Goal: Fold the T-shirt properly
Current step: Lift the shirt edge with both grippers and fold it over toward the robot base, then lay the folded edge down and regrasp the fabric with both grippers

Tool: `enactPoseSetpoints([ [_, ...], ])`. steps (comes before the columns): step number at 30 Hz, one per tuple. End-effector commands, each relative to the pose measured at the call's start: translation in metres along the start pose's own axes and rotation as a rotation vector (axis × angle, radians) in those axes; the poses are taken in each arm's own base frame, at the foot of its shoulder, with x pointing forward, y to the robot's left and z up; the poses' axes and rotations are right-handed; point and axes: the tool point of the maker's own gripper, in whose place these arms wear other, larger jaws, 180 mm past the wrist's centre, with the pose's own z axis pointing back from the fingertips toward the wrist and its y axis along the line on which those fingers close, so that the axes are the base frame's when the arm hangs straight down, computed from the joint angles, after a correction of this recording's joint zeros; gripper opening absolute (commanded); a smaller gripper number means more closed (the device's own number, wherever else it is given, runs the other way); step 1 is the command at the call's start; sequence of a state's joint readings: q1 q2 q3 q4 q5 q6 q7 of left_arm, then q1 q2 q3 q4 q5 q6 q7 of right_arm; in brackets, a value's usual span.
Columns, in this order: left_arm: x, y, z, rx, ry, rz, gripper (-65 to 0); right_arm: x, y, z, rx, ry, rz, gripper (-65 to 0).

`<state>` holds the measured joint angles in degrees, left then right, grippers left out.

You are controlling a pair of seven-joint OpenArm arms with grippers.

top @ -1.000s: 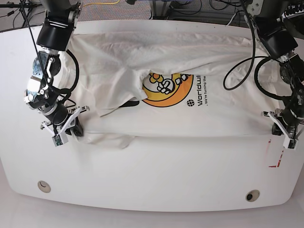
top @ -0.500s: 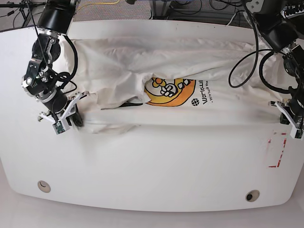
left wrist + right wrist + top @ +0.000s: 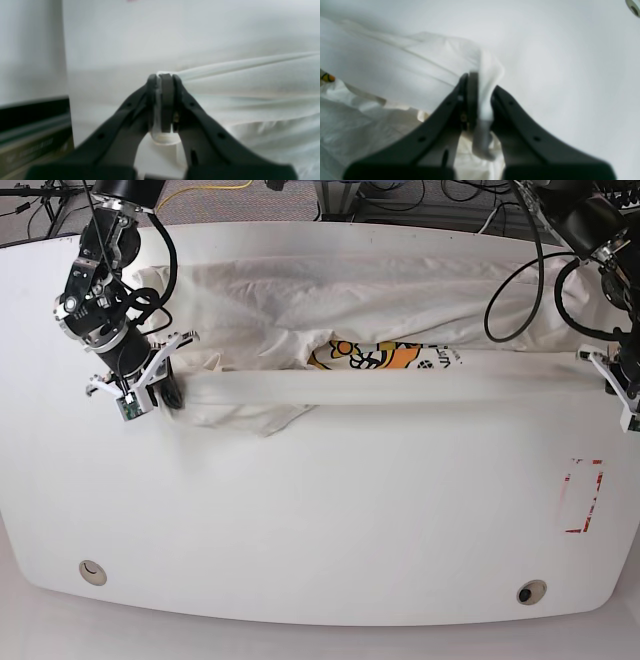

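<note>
The white table is the biggest thing in view, a smooth rounded slab with a red mark near the left arm's side and two small round holes near its front edge. Across its far half lies the T-shirt, off-white, soft and creased. A second ago its near edge lay well down the table with the round yellow-orange and black print partly showing. Now that edge has been carried toward the far side and stretches as a taut, nearly straight band between the two arms, covering the lower part of the print. I judge that the first lengthwise fold is about halfway over, and the edge must travel further before it is laid down. A loose flap sags below the band near the right arm and may need smoothing. The right gripper is clenched on a bunched corner of cloth, a limp tail hanging between its dark plastic jaws. The left gripper is likewise clamped tight on a thin pinch of fabric, from which tight pleats run off.
</note>
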<state>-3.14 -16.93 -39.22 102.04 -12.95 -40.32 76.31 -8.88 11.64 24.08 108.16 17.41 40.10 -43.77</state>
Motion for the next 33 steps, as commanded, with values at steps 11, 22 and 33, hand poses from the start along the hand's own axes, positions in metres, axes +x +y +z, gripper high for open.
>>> enactPoseSetpoints([
  [11, -0.084, -0.006, 0.004, 0.005, 0.227, -0.056, -65.0, -0.038, 0.009, 0.02, -0.003, 0.087, -0.01, -64.7],
  [22, -0.102, -0.022, 0.001, -0.035, 0.229, -0.086, -50.6, -0.062, 0.026, 0.025, 0.019, 0.134, -0.057, -57.9],
  [33, -0.08, -0.025, 0.004, -0.025, 0.176, -0.123, -14.0, -0.043, 0.04, 0.033, 0.006, 0.068, -0.073, -6.7],
])
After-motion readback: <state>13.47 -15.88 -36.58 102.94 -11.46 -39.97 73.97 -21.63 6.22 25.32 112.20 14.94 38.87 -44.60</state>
